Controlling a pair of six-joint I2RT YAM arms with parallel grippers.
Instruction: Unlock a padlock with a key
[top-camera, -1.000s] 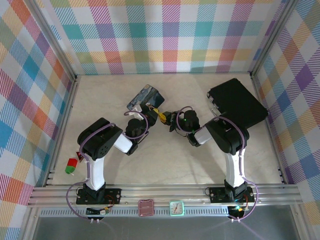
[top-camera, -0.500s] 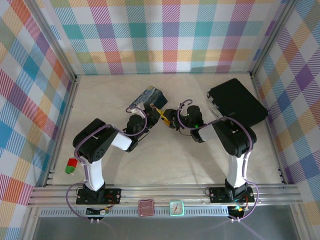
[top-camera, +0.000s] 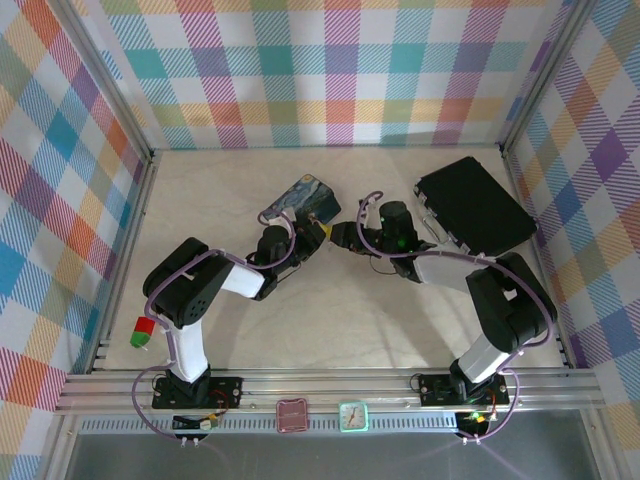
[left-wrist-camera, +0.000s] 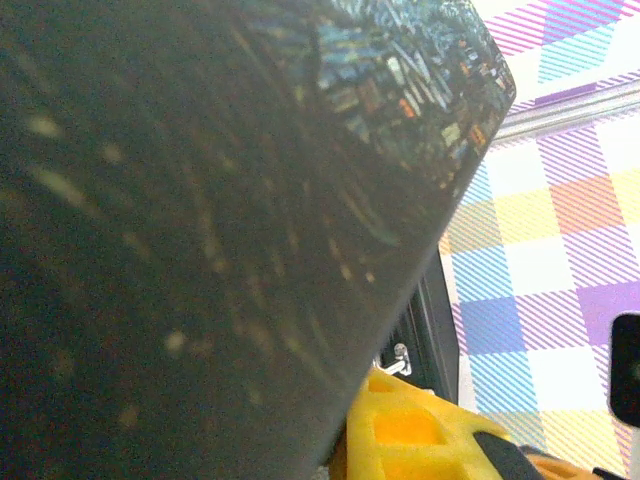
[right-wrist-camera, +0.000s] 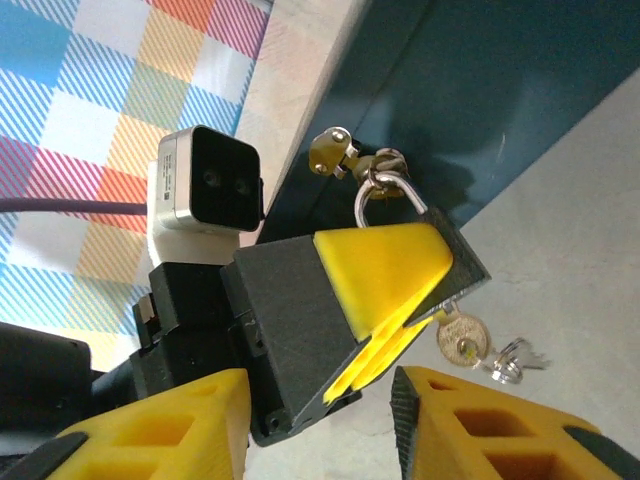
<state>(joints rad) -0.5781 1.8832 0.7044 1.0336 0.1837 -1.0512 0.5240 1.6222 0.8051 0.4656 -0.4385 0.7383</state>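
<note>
Pale surface under checkered walls: your left hand gripped the padlock hooked on the tin, and your right hand, jaws apart and empty, sat nearer the key, which pointed up into the lock just ahead.

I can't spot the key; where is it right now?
Right wrist view, lower right: the key hangs at the padlock's lower end, a second key beside it, over the table.

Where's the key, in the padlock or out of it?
In, apparently: the key hangs head-down from beneath the padlock, nothing holding it.
</note>
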